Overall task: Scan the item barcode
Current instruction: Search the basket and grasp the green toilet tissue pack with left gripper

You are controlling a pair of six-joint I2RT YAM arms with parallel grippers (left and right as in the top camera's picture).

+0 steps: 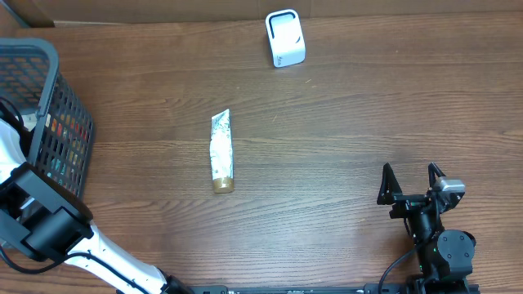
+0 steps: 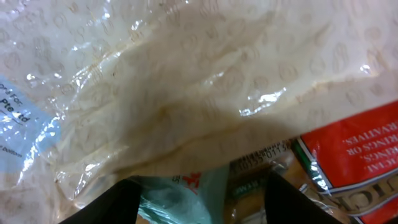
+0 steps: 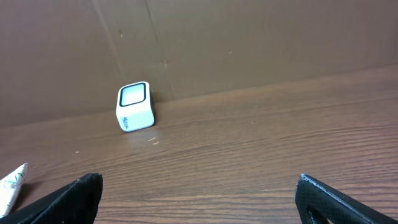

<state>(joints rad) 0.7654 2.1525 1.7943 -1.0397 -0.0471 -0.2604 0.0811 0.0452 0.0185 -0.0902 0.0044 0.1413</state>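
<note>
The step in hand looks like fetching an item. The left pincer (image 2: 199, 202) is down inside the basket (image 1: 61, 122). Its fingers stand apart with a crinkled clear bag (image 2: 186, 87) pressed close ahead of them and a red packet (image 2: 354, 149) to one side. Whether it is grasping anything cannot be told.

The right pincer (image 1: 409, 175) rests released and empty. The scanner (image 3: 135, 107) stands well ahead of it and to its left on the counter (image 1: 343, 122), and a tube (image 1: 221, 151) lies nearer, further to its left.

Next, the left pincer probably needs a firm hold on one packet. It would then lift the packet clear of the basket rim and turn its barcode towards the scanner window.
</note>
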